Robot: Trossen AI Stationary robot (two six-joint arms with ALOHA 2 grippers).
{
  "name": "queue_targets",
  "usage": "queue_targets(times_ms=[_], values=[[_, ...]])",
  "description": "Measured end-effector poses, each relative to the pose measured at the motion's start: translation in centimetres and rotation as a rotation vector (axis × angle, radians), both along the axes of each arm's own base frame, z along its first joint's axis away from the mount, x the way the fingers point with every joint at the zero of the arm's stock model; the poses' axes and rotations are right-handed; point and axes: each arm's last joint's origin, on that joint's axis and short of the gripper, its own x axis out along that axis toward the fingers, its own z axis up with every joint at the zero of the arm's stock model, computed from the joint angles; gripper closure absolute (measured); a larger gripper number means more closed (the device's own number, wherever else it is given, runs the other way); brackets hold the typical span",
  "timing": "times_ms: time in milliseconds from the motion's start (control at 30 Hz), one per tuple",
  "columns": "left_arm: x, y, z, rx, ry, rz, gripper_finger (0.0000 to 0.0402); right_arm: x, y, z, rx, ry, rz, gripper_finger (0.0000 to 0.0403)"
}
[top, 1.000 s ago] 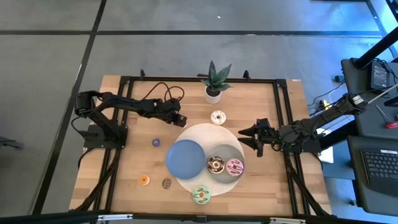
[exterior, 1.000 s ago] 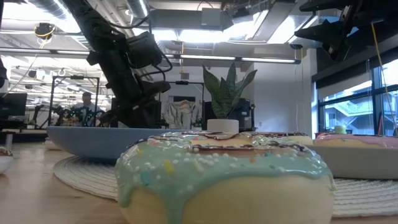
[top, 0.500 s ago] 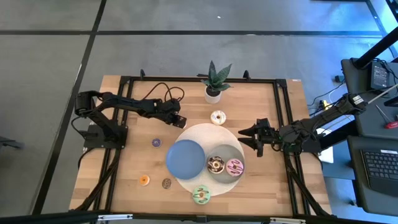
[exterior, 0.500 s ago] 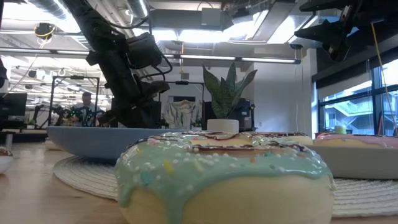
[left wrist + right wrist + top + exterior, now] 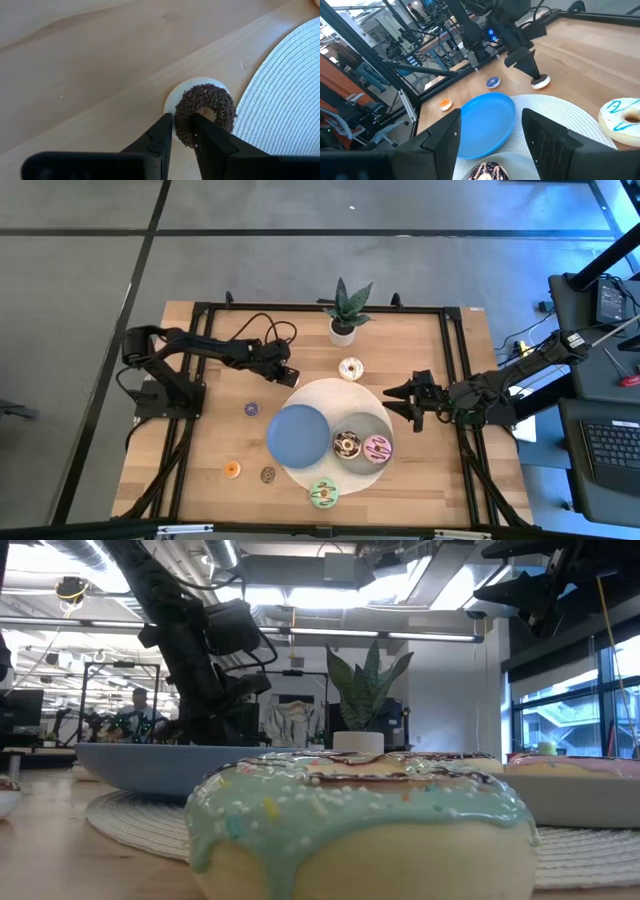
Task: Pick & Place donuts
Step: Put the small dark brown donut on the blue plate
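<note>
My left gripper (image 5: 290, 374) is low over the table at the far left edge of the round white mat (image 5: 328, 392). It is shut on a brown mini ring (image 5: 206, 111) with a white underside. My right gripper (image 5: 392, 397) is open and empty above the mat's right edge. The white donut (image 5: 350, 368) lies on the table behind the mat. The chocolate donut (image 5: 347, 445) and pink donut (image 5: 377, 448) lie on a grey plate (image 5: 361, 468). The green donut (image 5: 323, 493) lies on the table in front. The purple (image 5: 251, 409), orange (image 5: 232, 470) and dark (image 5: 268, 475) mini rings lie on the table at left. My left gripper pinches the brown mini ring's wall on its near side (image 5: 183, 131). One fingertip (image 5: 163, 131) is outside the ring and the other (image 5: 201, 131) is at its hole. The fingers slant down from the table's left. In the right wrist view the ring (image 5: 540, 81) sits flat on the table beside the mat.
A blue plate (image 5: 297, 432) lies on the mat's left half, touching the grey plate. A potted plant (image 5: 343, 315) stands at the far edge. Black frame rails run along the table's sides. There is bare wood left of the mat among the mini rings.
</note>
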Motion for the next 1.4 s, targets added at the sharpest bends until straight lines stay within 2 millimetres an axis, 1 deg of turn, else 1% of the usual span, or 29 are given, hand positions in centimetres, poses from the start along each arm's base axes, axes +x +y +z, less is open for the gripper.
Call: queue_targets(times_ms=[233, 500, 600, 733, 867, 933, 1000, 1133, 1200, 1300, 1400], values=[[0.2, 0.1, -0.5, -0.010, 0.003, -0.006, 0.0355, 0.0, 0.0, 0.0, 0.000, 0.000, 0.000, 0.0192], [0.1, 0.2, -0.1, -0.005, -0.015, -0.020, 0.0391, 0.0, 0.0, 0.0, -0.001, 0.001, 0.000, 0.0192], [0.0, 0.3, 0.3, -0.005, -0.029, -0.028, 0.0395, 0.0, 0.0, 0.0, -0.001, 0.002, 0.001, 0.0192], [0.0, 0.2, 1.1, -0.008, -0.065, -0.046, 0.0391, 0.0, 0.0, 0.0, -0.003, 0.004, 0.001, 0.0192], [0.5, -0.1, 2.7, -0.026, -0.139, -0.122, 0.0388, 0.0, 0.0, 0.0, -0.003, 0.005, 0.001, 0.0192], [1.0, -0.8, 3.4, -0.035, -0.165, -0.185, 0.0391, 0.0, 0.0, 0.0, -0.004, 0.006, 0.001, 0.0192], [1.7, -2.0, 4.2, -0.040, -0.176, -0.256, 0.0393, 0.0, 0.0, -0.1, -0.006, 0.011, 0.001, 0.0192], [3.2, -4.9, 6.2, 0.003, -0.185, -0.391, 0.0393, 0.0, 0.0, -0.2, -0.009, 0.017, 0.001, 0.0192], [3.6, -6.4, 7.1, 0.028, -0.171, -0.436, 0.0392, 0.0, 0.0, -0.2, -0.009, 0.017, 0.001, 0.0192], [3.7, -8.1, 8.0, 0.071, -0.104, -0.463, 0.0392, 0.0, 0.0, -0.2, -0.010, 0.019, 0.001, 0.0192], [3.2, -9.3, 8.0, 0.096, -0.021, -0.457, 0.0393, 0.0, 0.0, -0.2, -0.011, 0.019, 0.001, 0.0192]])
